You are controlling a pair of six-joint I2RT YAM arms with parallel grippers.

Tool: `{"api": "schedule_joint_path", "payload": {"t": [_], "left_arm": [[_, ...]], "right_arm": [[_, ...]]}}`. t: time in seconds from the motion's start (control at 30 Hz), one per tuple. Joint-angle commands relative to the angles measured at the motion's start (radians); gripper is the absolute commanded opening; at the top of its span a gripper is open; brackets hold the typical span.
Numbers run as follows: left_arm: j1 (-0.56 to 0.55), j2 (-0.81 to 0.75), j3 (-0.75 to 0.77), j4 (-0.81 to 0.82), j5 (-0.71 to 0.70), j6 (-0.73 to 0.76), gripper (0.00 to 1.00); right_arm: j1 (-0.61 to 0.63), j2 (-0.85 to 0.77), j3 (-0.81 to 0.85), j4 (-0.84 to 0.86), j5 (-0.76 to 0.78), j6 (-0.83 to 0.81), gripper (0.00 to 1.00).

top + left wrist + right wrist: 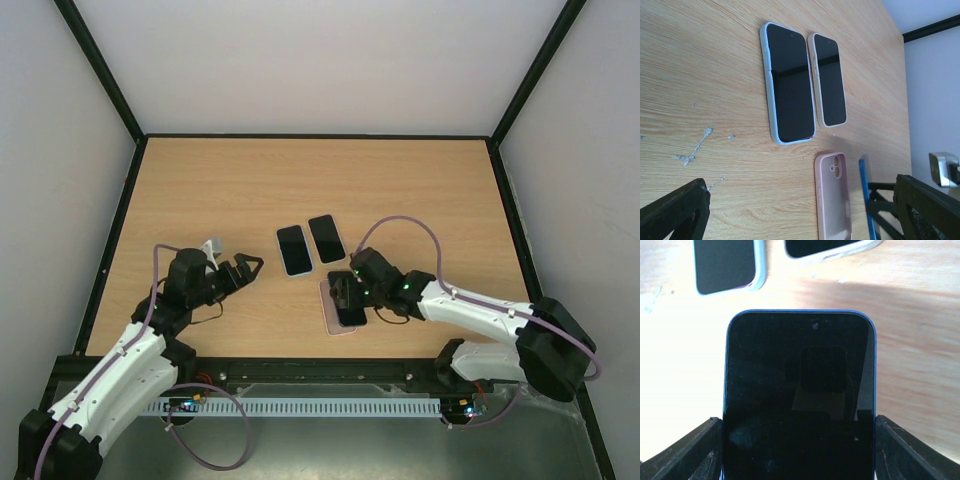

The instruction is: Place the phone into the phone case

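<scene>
My right gripper (350, 292) is shut on the blue-edged phone (350, 300), its fingers (696, 450) pressing both long sides of the phone (800, 390), screen towards the wrist camera. The phone (866, 195) stands raised and tilted at the right side of the empty pink phone case (834, 200), which lies open side up on the table. From above, the phone overlaps the case (331, 318); whether they touch I cannot tell. My left gripper (250, 268) stands open to the left of the case with nothing between its fingers (675, 215).
Two other phones in cases lie side by side just beyond the pink case: one in light blue (788, 85) (293, 250), one in white (829, 80) (326, 238). Black frame rails border the wooden table (430, 190).
</scene>
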State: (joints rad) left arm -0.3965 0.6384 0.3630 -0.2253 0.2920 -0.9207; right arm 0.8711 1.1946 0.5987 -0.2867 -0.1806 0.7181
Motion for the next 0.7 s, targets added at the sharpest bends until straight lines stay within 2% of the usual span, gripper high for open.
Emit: {"api": "schedule_joint_path", "payload": {"t": [0.0,0.27,0.67], "left_arm": [[-0.005,0.001,-0.014,0.014,0.016,-0.007,0.99],[-0.007,0.001,-0.012,0.003,0.015,0.000,0.99],[-0.008,0.004,-0.002,0.003,0.022,0.004,1.00]], "right_arm": [[0.068,0.034,0.000,0.109,-0.038,0.058,0.48],[0.113,0.122,0.001,0.153,-0.035,0.092,0.48],[0.112,0.194,-0.001,0.129,0.096,0.083,0.51]]}}
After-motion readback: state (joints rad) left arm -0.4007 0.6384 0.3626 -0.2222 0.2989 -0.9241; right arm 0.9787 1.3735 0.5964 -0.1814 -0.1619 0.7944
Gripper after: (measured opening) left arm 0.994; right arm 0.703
